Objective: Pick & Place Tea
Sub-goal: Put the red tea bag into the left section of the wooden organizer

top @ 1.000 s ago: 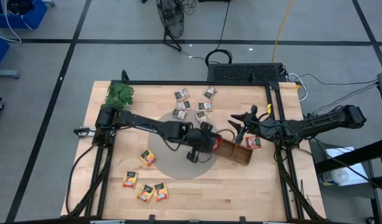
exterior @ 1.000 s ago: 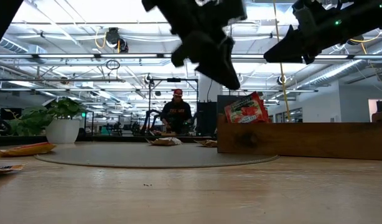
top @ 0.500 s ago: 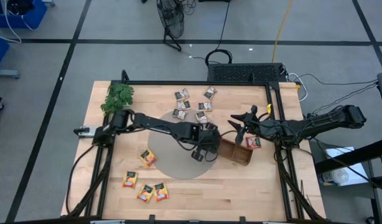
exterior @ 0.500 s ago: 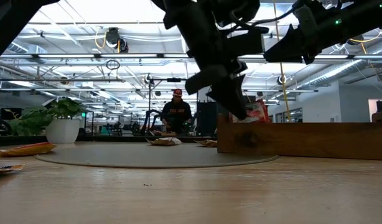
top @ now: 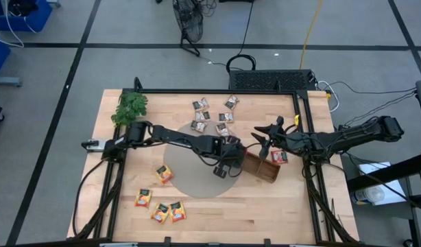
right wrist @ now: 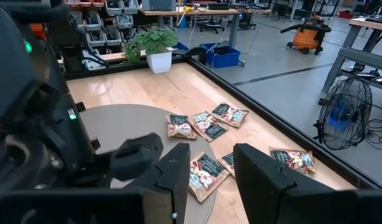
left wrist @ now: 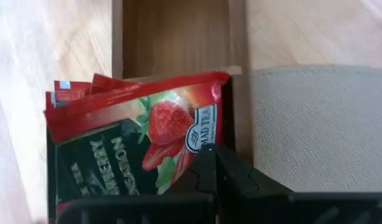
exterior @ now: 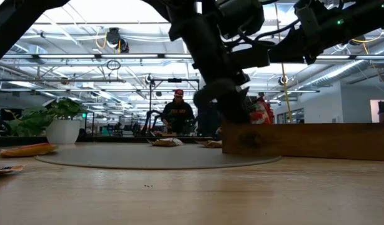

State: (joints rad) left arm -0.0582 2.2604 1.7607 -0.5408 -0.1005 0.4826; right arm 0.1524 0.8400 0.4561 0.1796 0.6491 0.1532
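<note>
Several red tea sachets (left wrist: 138, 134) stand on edge in the end compartment of the brown wooden tray (top: 260, 167) that lies nearest the round grey mat (top: 190, 175). One sachet (exterior: 262, 111) sticks up above the tray's rim. My left gripper (top: 231, 161) is shut and slants down at that end of the tray, its tips (left wrist: 209, 163) at the front sachet. My right gripper (top: 264, 139) hangs open above the tray's far side with nothing between its fingers (right wrist: 172, 180). Another red sachet (top: 280, 156) lies by the tray's right end. My left gripper has its shut fingertips at the lower corner (left wrist: 200, 142) of the front red sachet's printed face, coming slanting down from the table's left. Whether they touch the sachet, I cannot tell. The sachet stands in the tray compartment, leaning on those behind it.
Several grey-white sachets (top: 212, 115) lie at the far side of the mat, and several orange-yellow ones (top: 160, 204) near the front left. A green sprig (top: 130, 106) sits at the far left corner. Black frame rails (top: 303, 123) border the table.
My left gripper has gone down and toward the table's right edge, onto the mat-side end of the tray, and now stands in front of the red sachet that showed clear above the rim. My right gripper has kept still.
</note>
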